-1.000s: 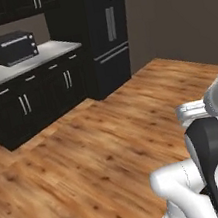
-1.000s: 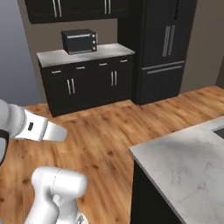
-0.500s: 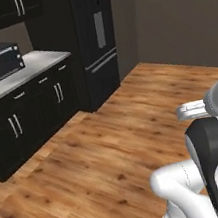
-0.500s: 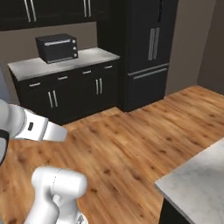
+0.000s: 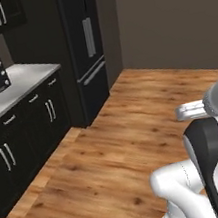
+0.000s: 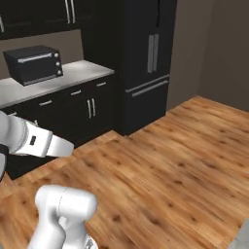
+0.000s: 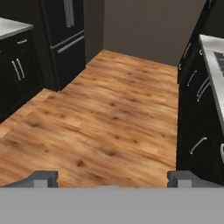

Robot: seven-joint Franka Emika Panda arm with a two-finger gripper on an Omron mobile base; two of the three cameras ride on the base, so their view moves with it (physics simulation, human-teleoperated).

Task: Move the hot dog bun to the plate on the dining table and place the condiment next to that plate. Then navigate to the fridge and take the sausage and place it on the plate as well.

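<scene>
The fridge (image 5: 86, 39) is tall and black with slim grey vertical handles, and its doors are shut. It stands at the end of the cabinet row, also seen as the fridge (image 6: 148, 58) and the fridge (image 7: 65, 26). My gripper (image 7: 113, 180) is open with nothing between its fingertips (image 7: 41, 178), hovering over bare wooden floor well short of the fridge. The hot dog bun, plate, dining table, condiment and sausage are out of view.
Black base cabinets with a grey counter (image 6: 58, 80) run left of the fridge and carry a black toaster oven (image 6: 34, 63). More black cabinets (image 7: 197, 113) line the right side in the hand view. Wooden floor (image 5: 133, 122) stretches between them up to a brown wall (image 5: 165, 14).
The whole picture has shifted: the base has driven nearer the fridge, which looks larger now. The marble top at the right base view's lower right has slid out. The gripper stays open.
</scene>
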